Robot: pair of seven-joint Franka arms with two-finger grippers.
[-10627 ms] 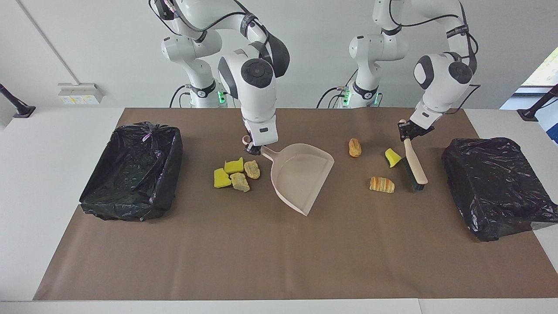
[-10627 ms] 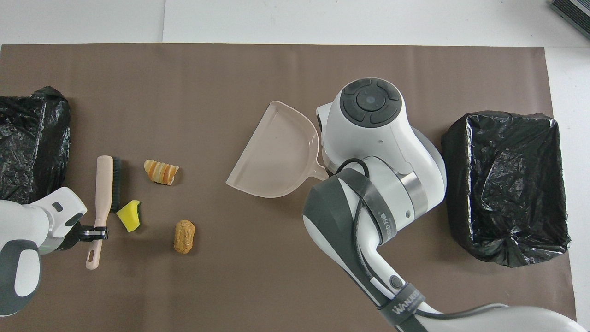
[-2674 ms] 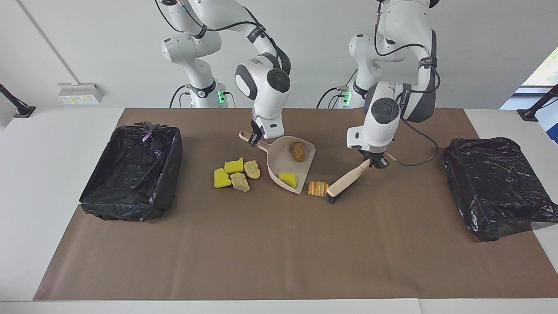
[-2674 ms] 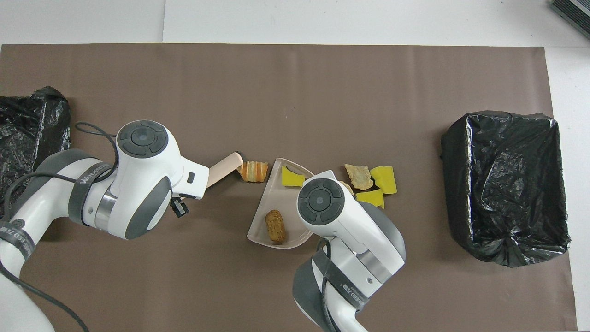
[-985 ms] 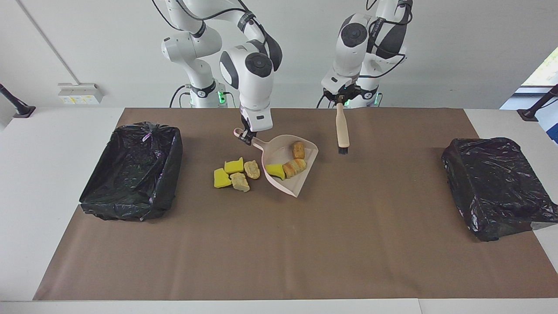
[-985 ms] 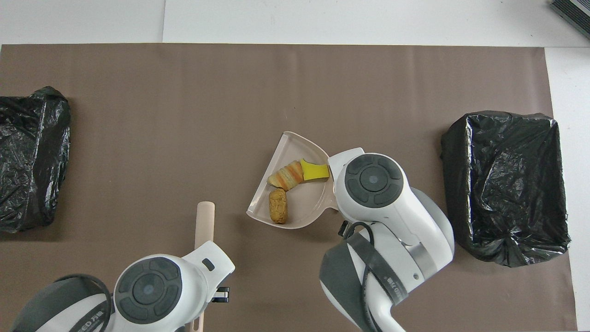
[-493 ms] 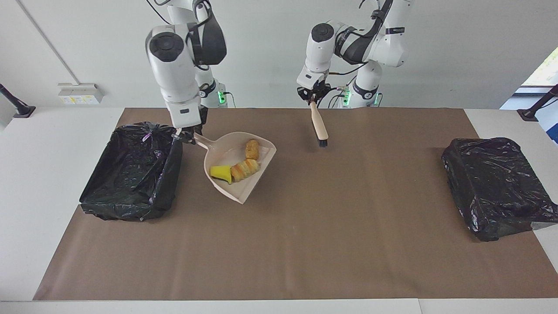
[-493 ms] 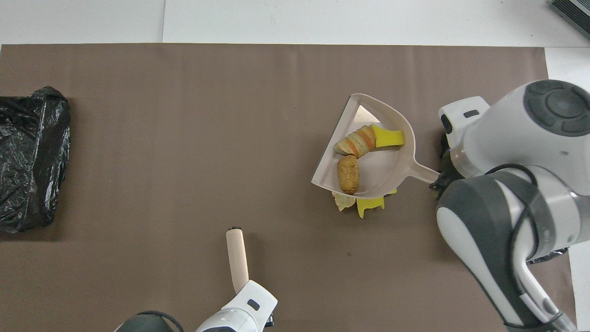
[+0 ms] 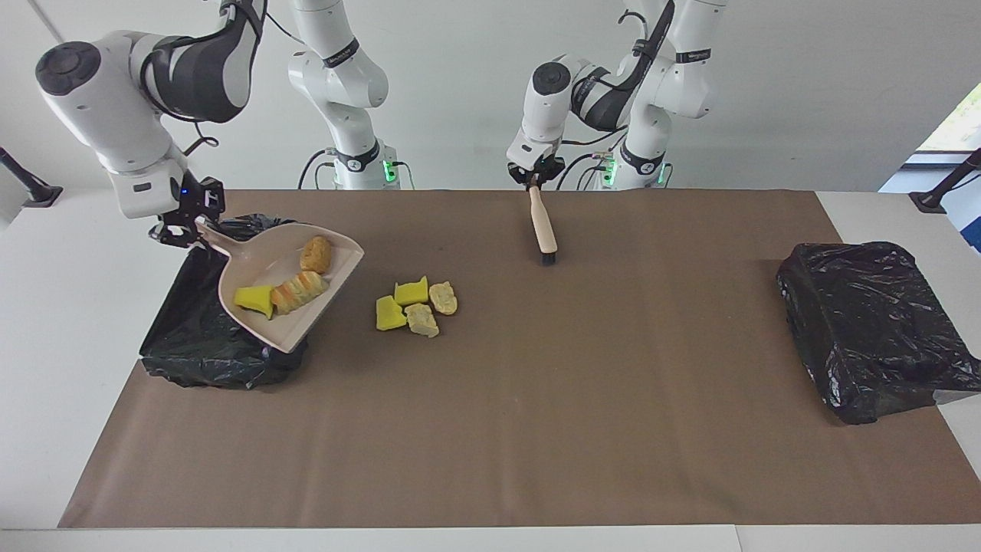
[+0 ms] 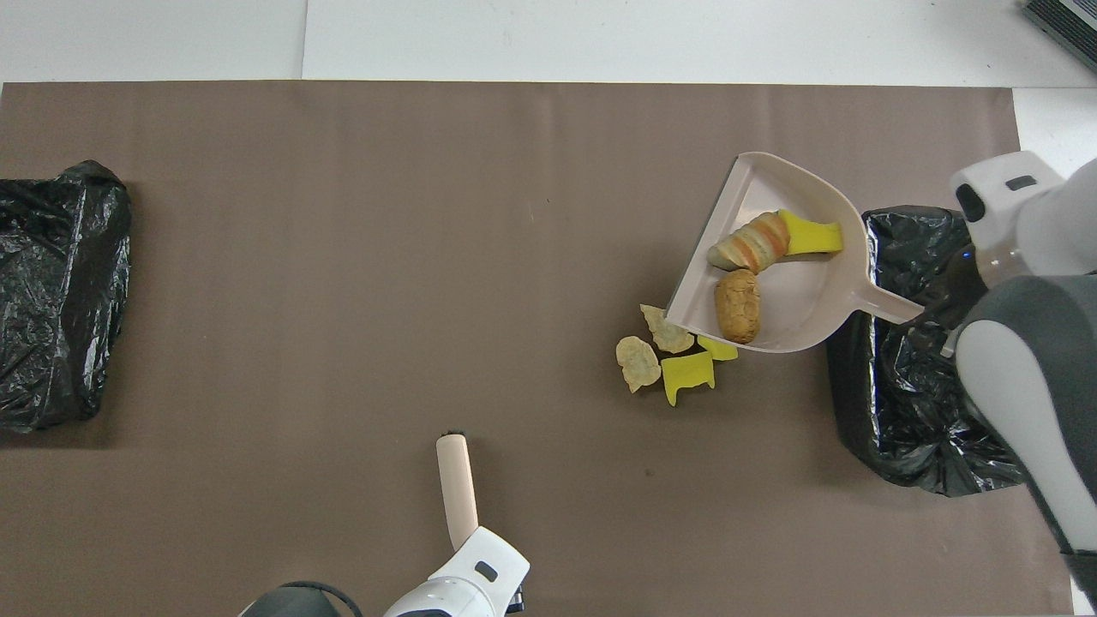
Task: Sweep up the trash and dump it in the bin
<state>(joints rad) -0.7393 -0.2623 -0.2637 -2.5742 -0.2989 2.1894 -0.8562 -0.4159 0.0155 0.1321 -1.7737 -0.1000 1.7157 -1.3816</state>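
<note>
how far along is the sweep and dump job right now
About halfway. Done: three scraps, a yellow sponge piece, a striped bread roll and a brown bread lump, lie in the pale pink dustpan. In hand: the right gripper holds that pan raised and nearing the open black-lined bin, nothing tipped out yet. The left gripper holds the beige brush. Left: four scraps on the brown mat.

dustpan (image 9: 287, 287) nearing bin (image 9: 191, 337) | three scraps (image 9: 295, 285) in dustpan | four scraps (image 9: 414, 305) on table beside bin
</note>
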